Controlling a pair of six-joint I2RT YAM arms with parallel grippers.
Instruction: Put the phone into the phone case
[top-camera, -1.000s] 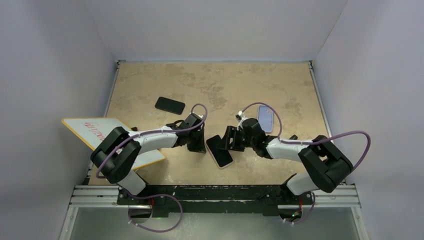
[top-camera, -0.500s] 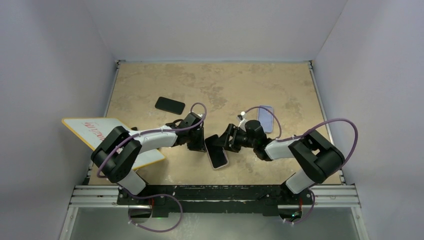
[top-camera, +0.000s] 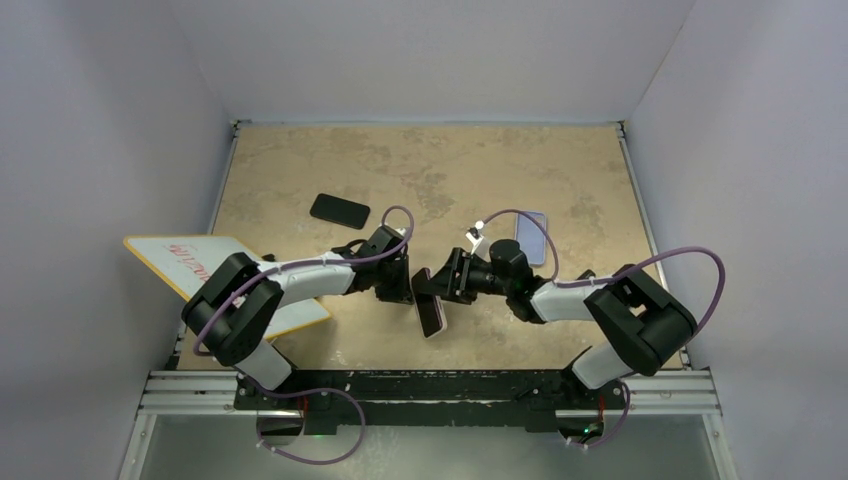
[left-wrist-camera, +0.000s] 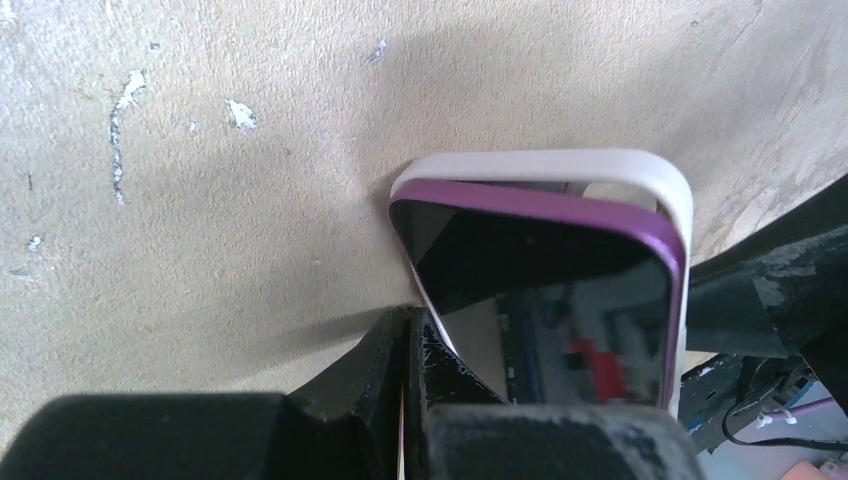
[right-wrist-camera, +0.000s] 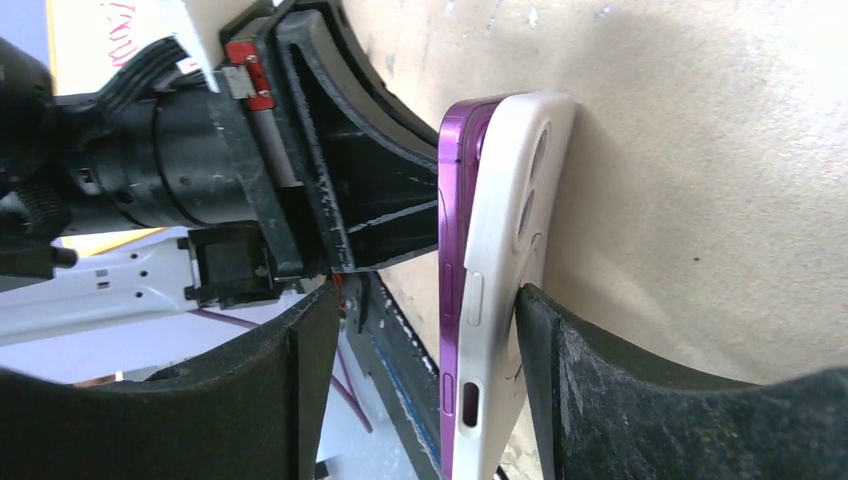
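**A:** Where is the phone?

**B:** The phone (left-wrist-camera: 540, 260) stands on its long edge between the right gripper's (right-wrist-camera: 425, 295) fingers. It's only half seated in the white phone case (left-wrist-camera: 540, 165), and its purple rim rides proud of the case lip. One finger touches the case back and the other stands off the glass, so those jaws are apart, not clamped. The left gripper (left-wrist-camera: 410, 340) is pinched together on nothing, its tip against the phone's near corner.

**A:** What could go wrong?

**B:** I'd say the pair could topple, since it's only propped on a thin edge. An off-centre squeeze could pop the phone out, or the left tip could skate across the screen.

**A:** And a second ago?

**B:** The phone lay almost flat on the table (left-wrist-camera: 200, 200), screen up. Now it's tipped upright, and the right gripper has moved closer to the left one.
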